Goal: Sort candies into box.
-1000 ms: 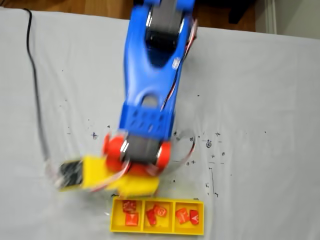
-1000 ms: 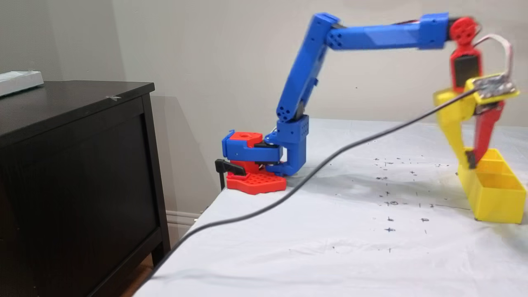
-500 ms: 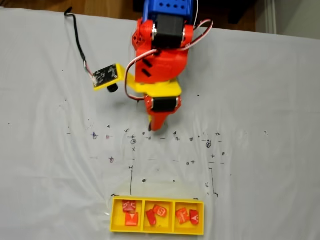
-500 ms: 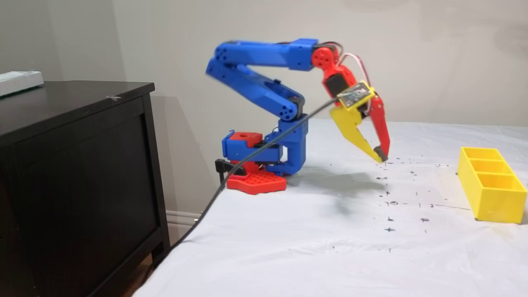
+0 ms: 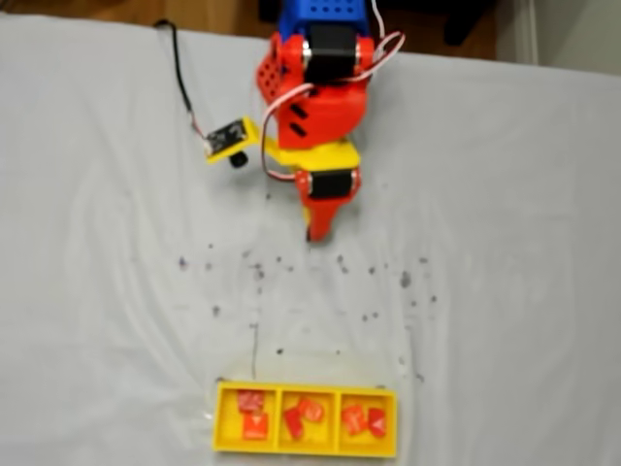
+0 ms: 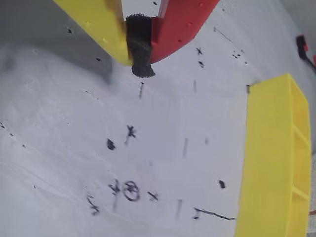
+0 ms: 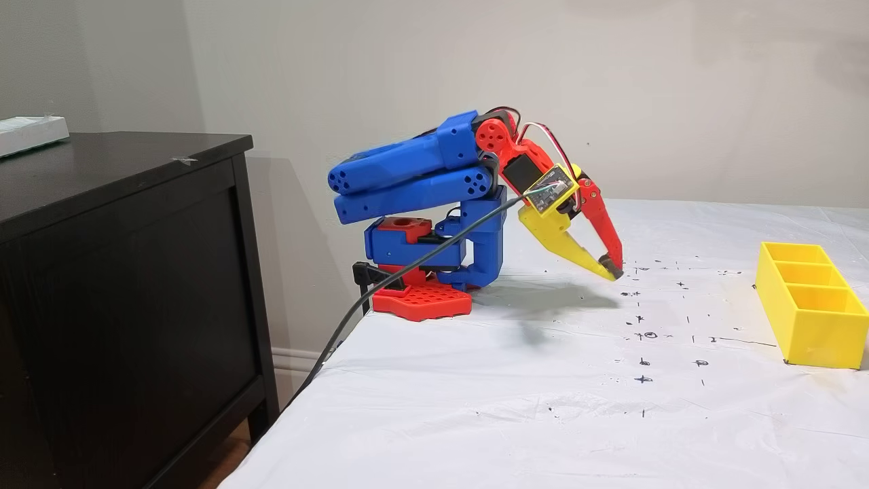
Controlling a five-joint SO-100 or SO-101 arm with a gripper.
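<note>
The yellow box (image 5: 221,419) lies at the near edge of the white sheet, with three compartments. Several small orange and red candies (image 5: 310,411) rest inside it, two per compartment. The box also appears as a yellow tray at the right in a fixed view (image 7: 815,326) and in the wrist view (image 6: 266,163). My gripper (image 5: 311,234) hangs low over the sheet far from the box, close to the arm's base. Its yellow and red fingers meet at the black pads (image 6: 140,49) with nothing between them. From the side the gripper (image 7: 611,273) is tilted down, just above the table.
The arm is folded over its red base (image 7: 421,299) at the table's far edge. A black cable (image 7: 407,272) runs from the wrist camera board (image 5: 225,140) off the table. A dark cabinet (image 7: 122,272) stands beside the table. Pen marks dot the white sheet (image 5: 485,243).
The arm pulled back from above the box and folded down toward its base. The gripper kept about the same height over the sheet and stayed shut.
</note>
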